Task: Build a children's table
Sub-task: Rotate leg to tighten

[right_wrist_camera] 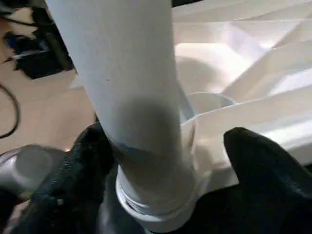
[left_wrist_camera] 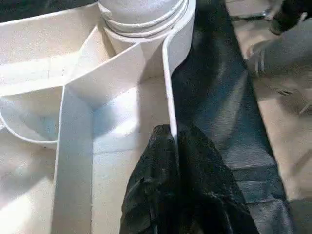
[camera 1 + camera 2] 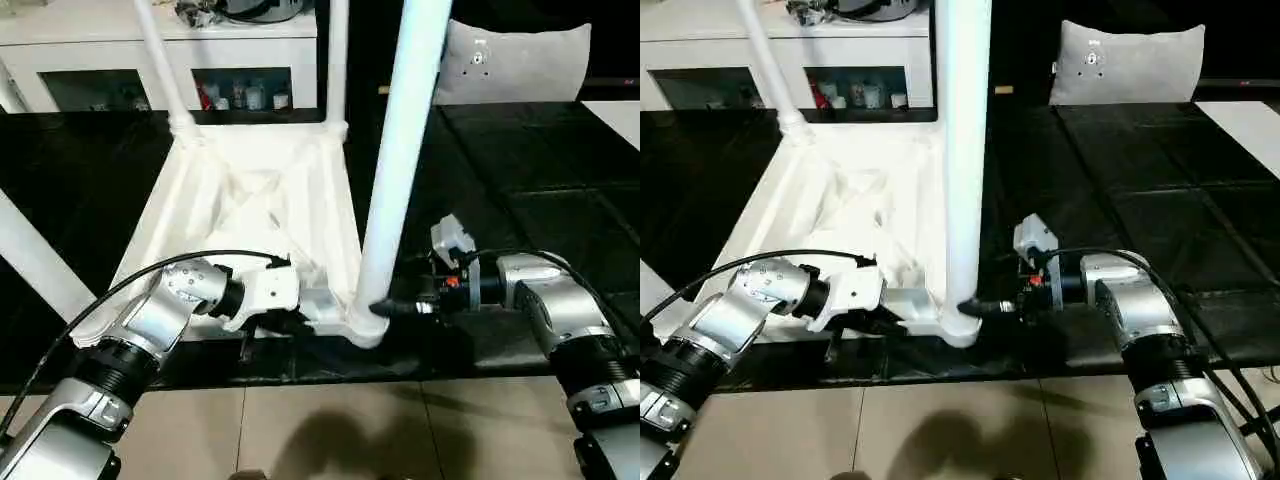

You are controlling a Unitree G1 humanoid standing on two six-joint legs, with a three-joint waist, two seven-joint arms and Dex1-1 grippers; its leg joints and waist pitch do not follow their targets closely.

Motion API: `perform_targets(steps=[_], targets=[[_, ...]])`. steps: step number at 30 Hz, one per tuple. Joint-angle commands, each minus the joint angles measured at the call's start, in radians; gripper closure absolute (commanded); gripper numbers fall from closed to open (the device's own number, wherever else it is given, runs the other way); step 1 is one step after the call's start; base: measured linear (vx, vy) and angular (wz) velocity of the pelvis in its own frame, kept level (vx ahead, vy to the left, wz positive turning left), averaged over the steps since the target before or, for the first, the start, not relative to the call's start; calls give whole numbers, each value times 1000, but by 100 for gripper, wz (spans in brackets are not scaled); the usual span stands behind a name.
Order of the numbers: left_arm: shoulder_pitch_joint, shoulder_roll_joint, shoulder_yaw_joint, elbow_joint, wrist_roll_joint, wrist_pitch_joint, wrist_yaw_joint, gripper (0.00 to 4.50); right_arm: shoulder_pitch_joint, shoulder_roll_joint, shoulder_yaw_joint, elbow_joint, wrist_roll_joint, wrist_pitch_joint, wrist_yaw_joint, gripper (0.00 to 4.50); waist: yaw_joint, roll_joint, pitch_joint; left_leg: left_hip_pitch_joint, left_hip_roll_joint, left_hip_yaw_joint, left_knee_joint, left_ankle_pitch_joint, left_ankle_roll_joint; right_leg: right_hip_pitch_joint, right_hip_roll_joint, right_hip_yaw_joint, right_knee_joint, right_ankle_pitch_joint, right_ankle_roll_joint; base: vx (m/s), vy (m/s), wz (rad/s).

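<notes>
The children's table lies upside down on a black mat, its ribbed white underside (image 3: 250, 190) facing up. Legs stand in the corner sockets: far left (image 3: 160, 60), far right (image 3: 338, 60), near left (image 3: 35, 265) and near right (image 3: 400, 150). My left gripper (image 2: 173, 141) is shut on the thin rim wall (image 2: 168, 87) of the near edge, close to the near right socket. My right gripper (image 1: 170, 146) is at the base of the near right leg (image 1: 131, 97), open, with one black finger (image 1: 83, 165) against the leg and the other finger (image 1: 263, 165) apart from it.
A white cabinet with glass doors (image 3: 100, 50) stands behind the table. A grey cushion (image 3: 515, 62) leans at the back right. The black mat (image 3: 500, 180) spreads to the right, and beige floor tiles (image 3: 330, 430) run along the front.
</notes>
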Motion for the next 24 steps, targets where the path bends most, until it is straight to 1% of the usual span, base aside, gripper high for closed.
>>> perform_targets(steps=[1, 2, 3, 6, 7, 10, 11, 12, 13, 14, 15, 16, 17, 18, 19, 20, 21, 22, 23, 24], targets=[[-6, -7, -71, -8, 23, -35, -55, 450, -20, -6, 14, -4, 0, 9, 32, 100, -2, -11, -73, -6, 27, 8, -62, -95, 101, 71, -61, 64, -60, -310, -122, 0, 0, 0], [-10, -9, -71, 0, 24, -42, -58, 450, -19, -8, 23, -4, 2, 16, 53, 100, 0, -11, -73, -5, 27, 9, -61, -96, 101, 71, -60, 64, -60, -312, -122, 0, 0, 0], [-12, -10, -70, 5, 24, -46, -60, 450, -18, -9, 27, -5, 2, 17, 62, 112, 3, -10, -72, -4, 27, 9, -61, -97, 100, 70, -61, 64, -61, -316, -120, 0, 0, 0], [-14, -9, -69, 14, 25, -57, -62, 450, -22, 1, 29, 13, -3, -4, 57, 132, 11, -9, -74, -4, 28, 9, -61, -92, 93, 69, -62, 65, -59, -313, -118, 0, 0, 0], [-14, -9, -69, 14, 25, -57, -62, 450, -22, 1, 29, 13, -3, -4, 57, 156, 10, -10, -74, -5, 27, 9, -62, -94, 91, 70, -61, 64, -59, -313, -118, 0, 0, 0], [-11, -10, -66, 19, 26, -60, -63, 450, -26, 15, 32, 27, 0, 1, 64, 163, 10, -10, -74, -5, 26, 9, -62, -100, 88, 71, -61, 64, -60, -318, -115, 0, 0, 0], [-10, -10, -67, 19, 26, -60, -62, 450, -24, 17, 32, 25, 3, 5, 69, 182, 10, -10, -74, -5, 26, 9, -62, -101, 88, 71, -61, 64, -61, -324, -112, 0, 0, 0], [-9, -10, -66, 20, 24, -59, -61, 450, -23, 19, 32, 23, 4, 8, 70, 182, 9, -11, -73, -5, 26, 9, -62, -100, 88, 71, -60, 64, -62, -326, -111, 0, 0, 0], [-7, -11, -64, 17, 19, -50, -62, 450, -21, 20, 31, 19, 7, 14, 72, 195, 10, -11, -74, -4, 26, 9, -62, -99, 87, 71, -60, 64, -61, -329, -110, 0, 0, 0], [-4, -13, -60, 12, 11, -39, -63, 450, -19, 22, 30, 15, 11, 20, 72, 195, 10, -11, -74, -4, 27, 9, -62, -97, 87, 70, -60, 64, -61, -328, -110, 0, 0, 0], [7, -25, -41, -6, -18, 2, -65, 450, -12, 34, 21, 1, 24, 38, 52, 201, 9, -11, -74, -4, 27, 9, -62, -97, 87, 70, -60, 64, -60, -325, -111, 0, 0, 0], [14, -34, -29, -20, -36, 38, -59, 450, -7, 45, 15, -9, 25, 50, 19, 223, 8, -12, -74, -5, 27, 10, -62, -93, 87, 72, -60, 65, -58, -318, -114, 0, 0, 0], [18, -40, -21, -29, -47, 60, -55, 450, -4, 53, 12, -14, 25, 58, -3, 223, 6, -11, -73, -6, 27, 9, -63, -93, 83, 71, -60, 64, -61, -325, -114, 0, 0, 0], [24, -49, -11, -43, -57, 89, -40, 450, -2, 69, 8, -17, 10, 58, -61, 233, 6, -10, -72, -5, 26, 10, -63, -98, 82, 70, -60, 63, -63, -337, -111, 0, 0, 0], [29, -67, 4, -58, -64, 136, -3, 450, -5, 101, -3, -8, -17, 57, -169, 233, 2, -10, -69, -6, 23, 10, -65, -111, 73, 71, -60, 61, -68, -369, -98, 0, 0, 0], [31, -80, 12, -68, -67, 171, 22, 450, -8, 126, -14, -2, -29, 64, -244, 239, -8, -9, -65, -4, 21, 9, -67, -123, 56, 69, -60, 60, -72, -404, -84, 0, 0, 0], [31, -80, 13, -68, -67, 172, 23, 450, -9, 127, -15, -1, -30, 65, -247, 245, -15, -9, -63, -5, 18, 8, -68, -135, 49, 71, -59, 57, -77, -429, -74, 0, 0, 0], [31, -104, 28, -74, -67, 218, 72, 450, -19, 173, -42, 7, -38, 98, -368, 245, -21, -9, -62, -4, 15, 7, -68, -143, 41, 72, -60, 54, -82, -455, -63, 0, 0, 0], [29, -120, 37, -74, -62, 241, 106, 450, -24, 198, -57, 8, -37, 120, -425, 248, -43, -9, -58, -2, 6, 6, -66, -176, 25, 73, -57, 45, -97, -527, -25, 0, 0, 0], [27, -131, 43, -75, -59, 257, 130, 450, -26, 214, -67, 7, -36, 133, -462, 248, -51, -8, -56, 0, 4, 6, -66, -187, 23, 71, -56, 42, -102, -545, -17, 0, 0, 0]])
